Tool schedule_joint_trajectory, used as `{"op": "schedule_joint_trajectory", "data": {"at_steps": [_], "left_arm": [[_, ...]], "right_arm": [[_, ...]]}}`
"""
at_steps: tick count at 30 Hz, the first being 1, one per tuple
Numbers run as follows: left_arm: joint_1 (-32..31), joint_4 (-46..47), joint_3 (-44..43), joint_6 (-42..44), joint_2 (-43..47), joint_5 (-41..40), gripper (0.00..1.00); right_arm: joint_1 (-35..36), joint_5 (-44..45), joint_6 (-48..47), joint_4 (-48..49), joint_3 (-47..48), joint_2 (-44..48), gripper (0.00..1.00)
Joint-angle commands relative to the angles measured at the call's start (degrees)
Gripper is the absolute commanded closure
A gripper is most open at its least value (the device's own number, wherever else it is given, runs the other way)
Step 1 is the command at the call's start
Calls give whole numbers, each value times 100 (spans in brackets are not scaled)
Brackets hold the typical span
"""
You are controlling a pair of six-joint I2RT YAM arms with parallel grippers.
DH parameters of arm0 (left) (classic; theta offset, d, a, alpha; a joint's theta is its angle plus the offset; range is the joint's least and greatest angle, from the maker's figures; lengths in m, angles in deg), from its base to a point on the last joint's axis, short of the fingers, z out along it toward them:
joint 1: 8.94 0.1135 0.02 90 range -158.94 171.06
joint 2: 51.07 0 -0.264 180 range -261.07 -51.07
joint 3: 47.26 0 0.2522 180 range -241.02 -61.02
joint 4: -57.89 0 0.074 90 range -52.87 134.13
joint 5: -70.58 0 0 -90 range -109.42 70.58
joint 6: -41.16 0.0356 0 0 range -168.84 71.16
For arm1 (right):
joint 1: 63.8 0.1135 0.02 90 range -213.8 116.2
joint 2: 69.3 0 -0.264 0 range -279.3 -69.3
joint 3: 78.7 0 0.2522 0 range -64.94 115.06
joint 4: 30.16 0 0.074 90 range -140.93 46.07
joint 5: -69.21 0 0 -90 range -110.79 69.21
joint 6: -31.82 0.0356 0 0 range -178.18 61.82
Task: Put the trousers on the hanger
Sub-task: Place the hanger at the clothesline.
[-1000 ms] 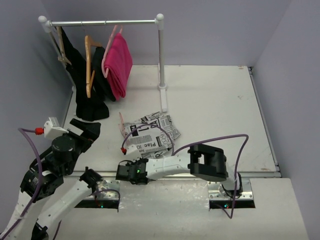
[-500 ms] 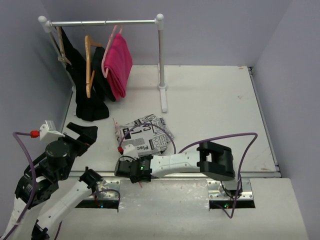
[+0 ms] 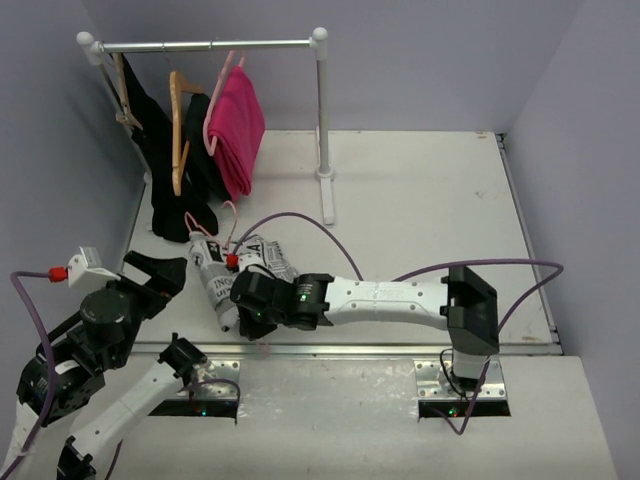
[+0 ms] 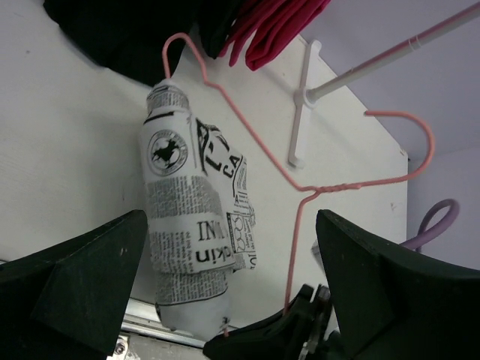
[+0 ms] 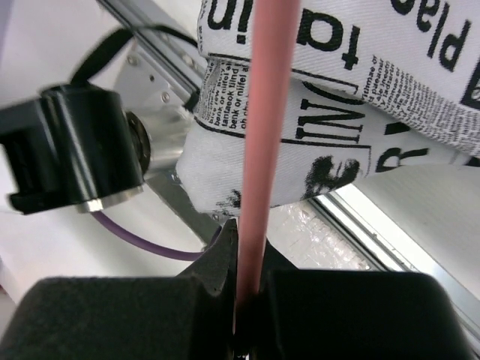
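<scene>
The trousers (image 3: 215, 285), white with black newsprint, are folded over one bar of the thin pink hanger (image 4: 259, 146). They make a long roll (image 4: 187, 225) near the table's front left. The hanger's hook (image 4: 424, 127) points toward the rack. My right gripper (image 3: 255, 320) is shut on the pink wire (image 5: 259, 150) just below the cloth (image 5: 360, 75); its jaws (image 5: 247, 300) pinch the wire. My left gripper (image 3: 160, 272) stands open to the left of the bundle. Its dark fingers (image 4: 75, 277) frame the bundle without touching it.
A clothes rack (image 3: 320, 120) stands at the back left. It carries a pink garment (image 3: 235, 125), black garments (image 3: 180, 200) and wooden hangers (image 3: 178, 130). A purple cable (image 3: 300, 220) arcs over the right arm. A metal rail (image 3: 400, 348) edges the table front.
The right arm has swung left, carrying the hanger. The trousers, spread flat before, now hang bunched over its bar. The left arm has barely moved, its gripper still open.
</scene>
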Motion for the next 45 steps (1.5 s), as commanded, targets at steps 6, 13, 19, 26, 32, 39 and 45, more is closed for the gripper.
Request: {"op": "schedule_joint_trajectory", "data": {"at_steps": [6, 13, 19, 26, 32, 39, 45], "left_arm": [[-164, 392, 379, 139, 116, 1075, 10], [-164, 1188, 1103, 127, 114, 2131, 19], [-164, 1297, 1031, 264, -75, 2130, 22], [-164, 1422, 1008, 459, -256, 1973, 24], [-164, 2184, 1518, 655, -572, 2439, 26], [-164, 3473, 1840, 941, -1099, 3351, 19], [-164, 4182, 1835, 619, -1344, 4111, 19]], "right_arm": [[-648, 459, -615, -669, 1573, 740, 100], [-1225, 751, -946, -1553, 2286, 1048, 100], [-1543, 1063, -1254, -2317, 3237, 1022, 100], [-1787, 934, -1461, -2850, 3595, 1059, 100], [-1782, 791, -1550, -2998, 3334, 1489, 100], [-1779, 696, -1587, -3178, 2731, 2037, 100], [-1786, 587, -1622, -3020, 1868, 2490, 100]]}}
